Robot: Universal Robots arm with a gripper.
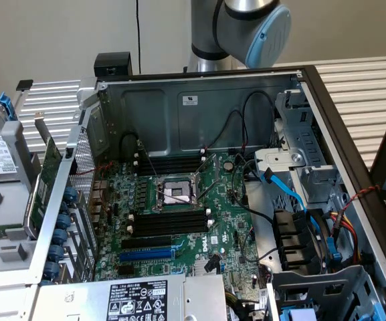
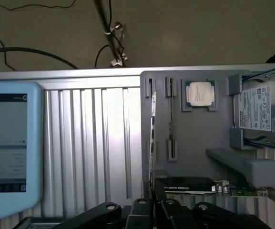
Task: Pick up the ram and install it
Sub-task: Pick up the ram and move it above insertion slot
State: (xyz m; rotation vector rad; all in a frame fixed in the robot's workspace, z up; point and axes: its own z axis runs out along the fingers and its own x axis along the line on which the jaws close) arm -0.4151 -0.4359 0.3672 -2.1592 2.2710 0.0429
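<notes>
The fingers [image 2: 141,214] of the gripper [image 2: 154,212] are closed on the ram [image 2: 152,138]; it is on edge between them, lifted out of its tray slot, with its flat sides pinched.

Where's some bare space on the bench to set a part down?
Bare ribbed tabletop lies between the blue-framed screen and the gray parts tray; more flanks the computer case on the exterior view's right. Inside, cables crowd the drive side.

The ram [image 2: 152,138] is held edge-on in the gripper, above the gray tray [image 2: 194,138].
</notes>
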